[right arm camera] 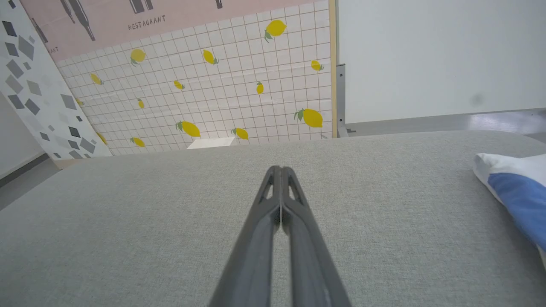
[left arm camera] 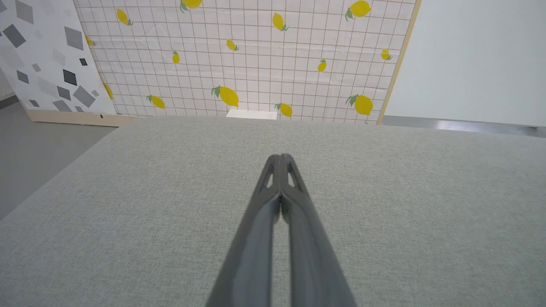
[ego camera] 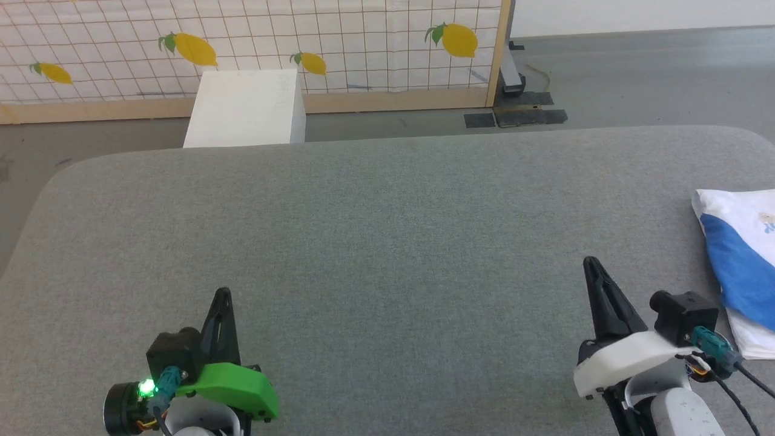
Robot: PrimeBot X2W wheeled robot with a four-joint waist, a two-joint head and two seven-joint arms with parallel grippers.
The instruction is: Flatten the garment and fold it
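The left hand is hovering at the lower left of the grey desk, its fingers pressed together on nothing, well apart from the garment. The right hand is likewise sitting pinched closed and empty, though nearer to it. The garment is lying folded over itself at the desk's far right, running out of the head view. Reaching in with the fingers together is risking a shove toward the edge rather than a grasp. Pinching several layers at once is risking a tangled spread.
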